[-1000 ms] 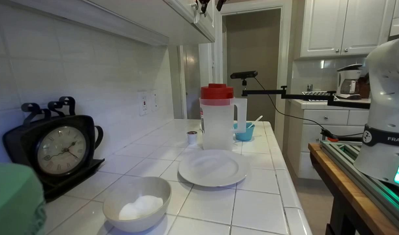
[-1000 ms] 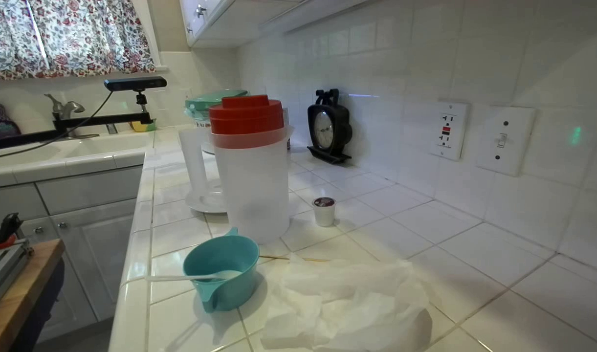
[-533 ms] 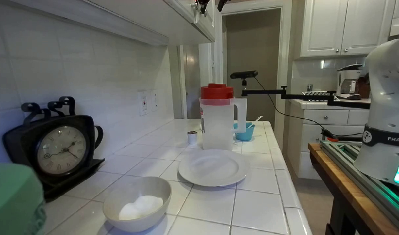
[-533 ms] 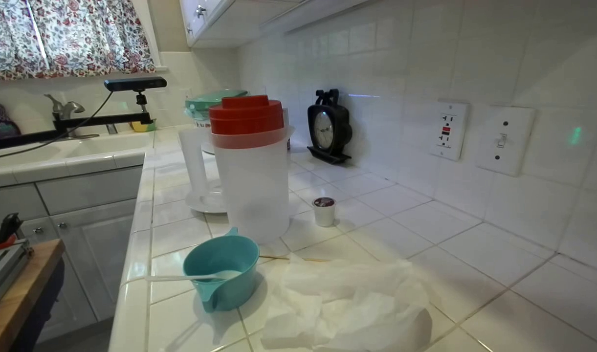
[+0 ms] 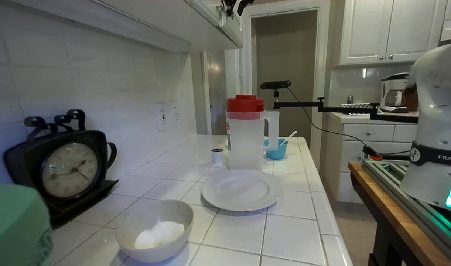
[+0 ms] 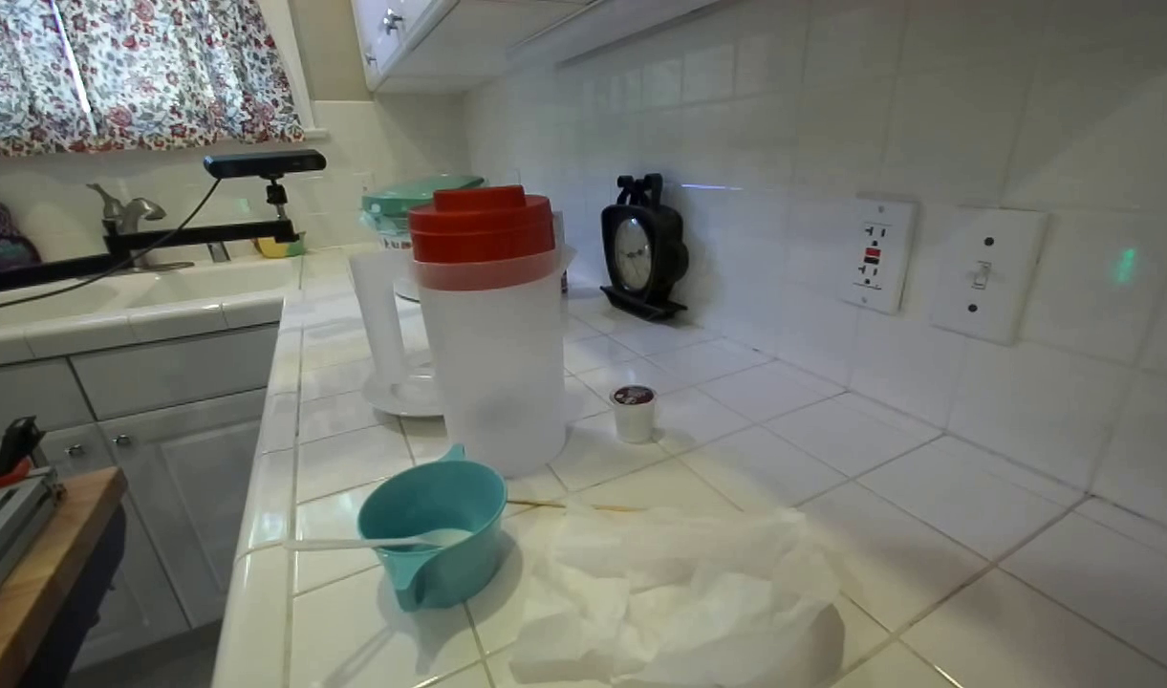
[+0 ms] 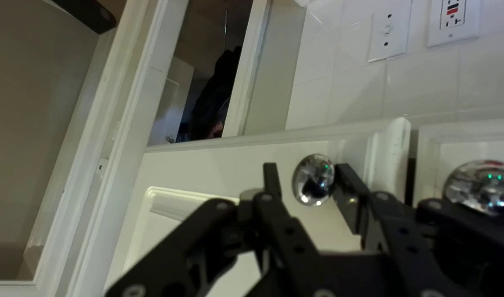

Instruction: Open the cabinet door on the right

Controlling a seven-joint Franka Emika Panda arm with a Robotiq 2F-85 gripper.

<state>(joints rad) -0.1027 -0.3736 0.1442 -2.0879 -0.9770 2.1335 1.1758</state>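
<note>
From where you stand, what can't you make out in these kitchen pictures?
Whether the end effector touches the knob: wrist view, fingers blurred.
What lies behind the cabinet door: hidden by it, wrist view.
Most of the arm: cut off by the edges of an exterior view.
The lid print on the small white cup: too small in both exterior views.
The dark shape high in the wrist view: too dim.
</note>
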